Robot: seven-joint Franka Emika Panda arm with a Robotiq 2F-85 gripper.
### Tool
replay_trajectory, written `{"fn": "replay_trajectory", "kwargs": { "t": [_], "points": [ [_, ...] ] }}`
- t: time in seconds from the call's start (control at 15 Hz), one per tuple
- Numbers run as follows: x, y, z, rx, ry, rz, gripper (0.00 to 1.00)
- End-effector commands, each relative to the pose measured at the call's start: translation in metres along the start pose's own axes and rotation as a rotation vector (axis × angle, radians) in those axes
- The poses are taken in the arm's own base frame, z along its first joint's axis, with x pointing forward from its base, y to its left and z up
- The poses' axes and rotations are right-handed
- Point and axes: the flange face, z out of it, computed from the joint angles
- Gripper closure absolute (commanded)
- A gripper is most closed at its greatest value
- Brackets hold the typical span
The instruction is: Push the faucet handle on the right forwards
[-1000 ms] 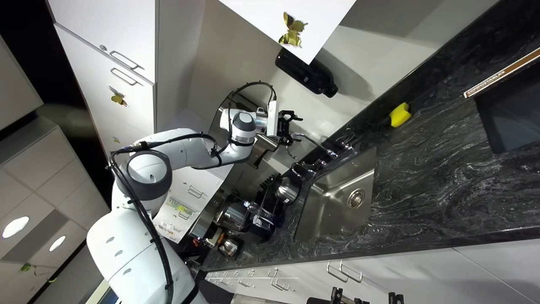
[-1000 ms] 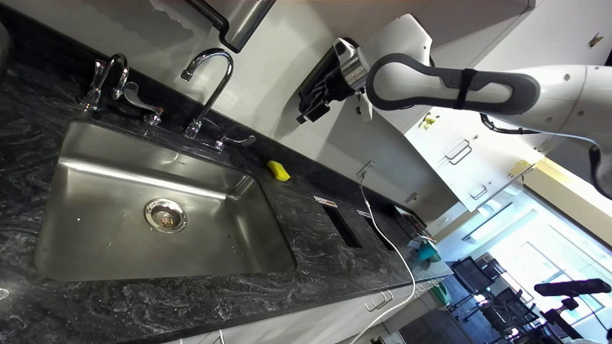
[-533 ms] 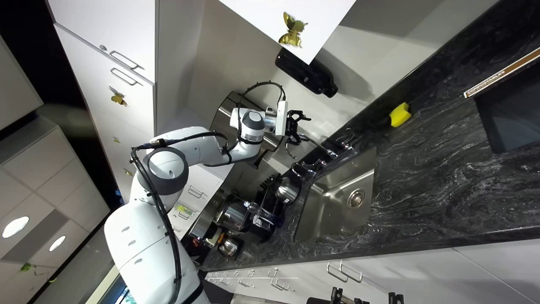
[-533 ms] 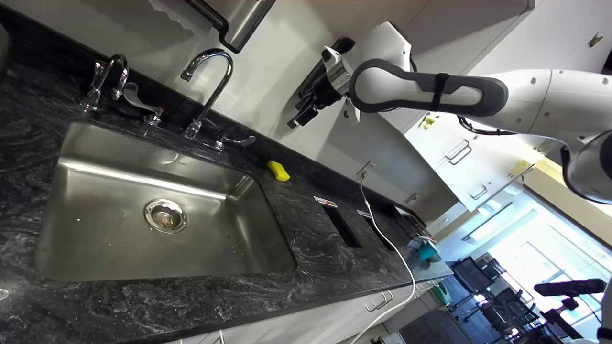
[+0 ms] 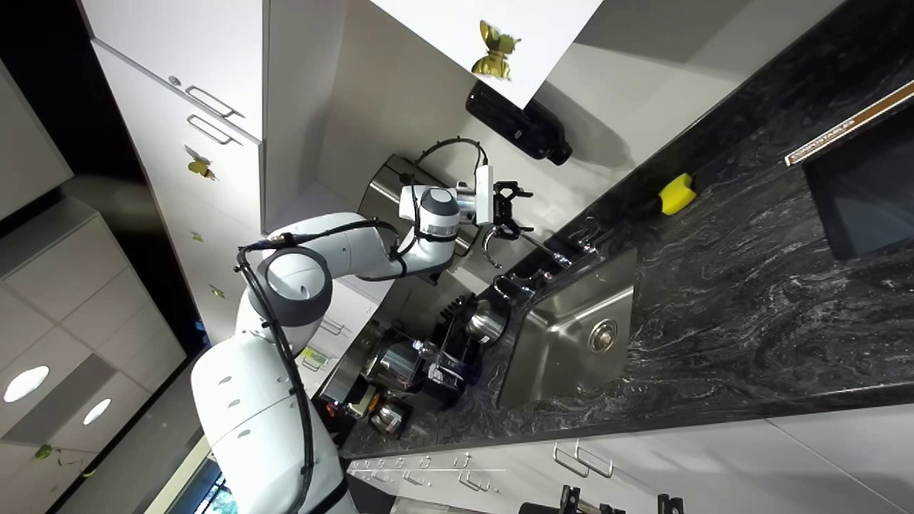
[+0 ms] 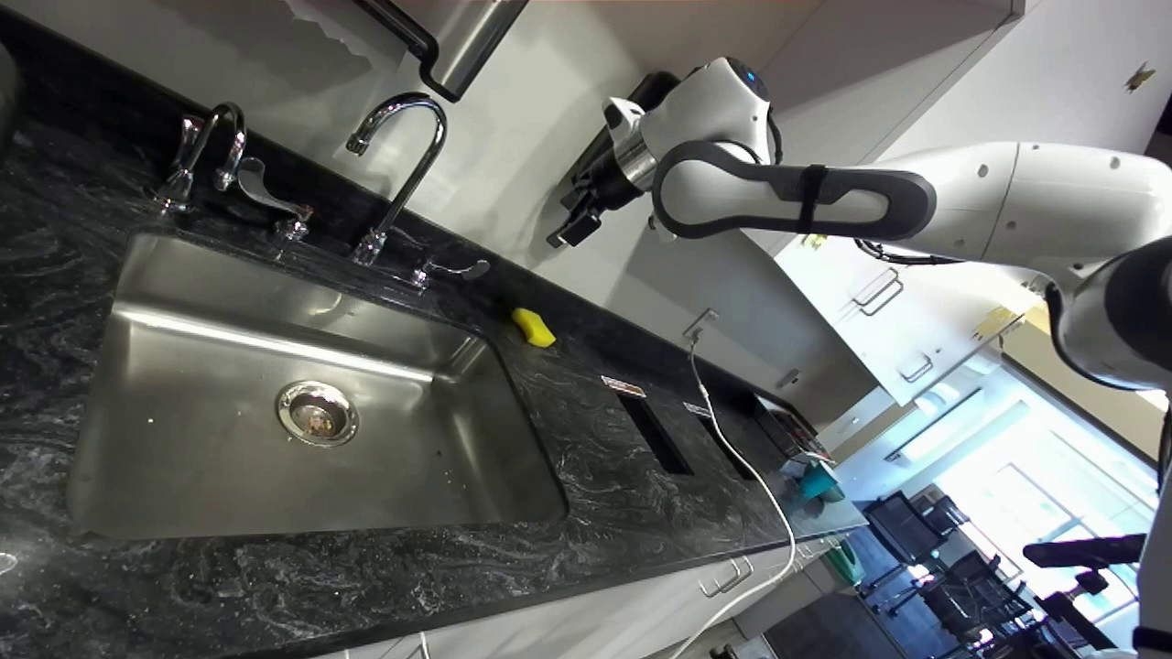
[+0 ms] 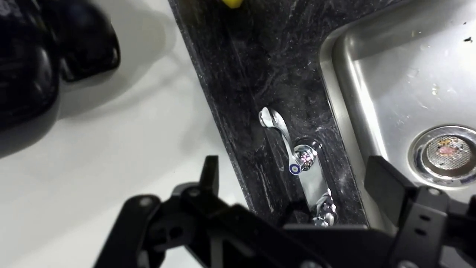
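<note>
Rectangular brushed-steel sink (image 6: 394, 490): one, set in a black, white-veined, stone-like counter (image 6: 604, 545); round metal drain (image 6: 318, 414) with a mesh centre in its floor.
Pale flat wall (image 6: 513, 165): along the far side of the counter.
Tall chrome gooseneck spout (image 6: 417, 178): one, standing at the sink's far side, top bent over in a hook.
Winged chrome right-hand faucet handle (image 7: 285, 138): task item; mounted right of the spout, between sink and wall; blue-ringed cap (image 7: 295, 169) at its pivot, free end pointing right and toward the wall.
Winged chrome left-hand faucet handle (image 6: 252, 176): left of the spout, marked red near its pivot.
Black two-fingered gripper (image 5: 527, 211): released, fingers (image 7: 210, 175) spread wide; in front of the wall, higher than the right-hand faucet handle and apart from it; in the wrist view that handle shows between the fingers, farther off.
White jointed robot arm (image 6: 971, 197): grey-trimmed, bearing the gripper, seen in both exterior views.
Yellow sponge-like block (image 6: 533, 327): one, on the counter, right of both handles, near the wall.
Black bottle-shaped object (image 5: 525, 132): at the wall, partly behind a white cabinet (image 5: 557, 36) bearing a gold butterfly decoration (image 5: 494, 61).
</note>
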Motion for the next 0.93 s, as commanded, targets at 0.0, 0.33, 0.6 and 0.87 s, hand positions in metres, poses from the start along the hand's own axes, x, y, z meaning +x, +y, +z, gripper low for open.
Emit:
{"fn": "replay_trajectory", "kwargs": {
  "t": [0.0, 0.33, 0.6, 0.87],
  "points": [
    [0.004, 0.004, 0.033, -0.029, 0.035, -0.078, 0.00],
    [0.003, -0.004, 0.075, -0.007, 0.063, -0.159, 0.00],
    [0.008, -0.004, 0.099, -0.010, 0.069, -0.193, 0.00],
    [0.015, -0.002, 0.118, -0.009, 0.071, -0.206, 0.00]
  ]
}}
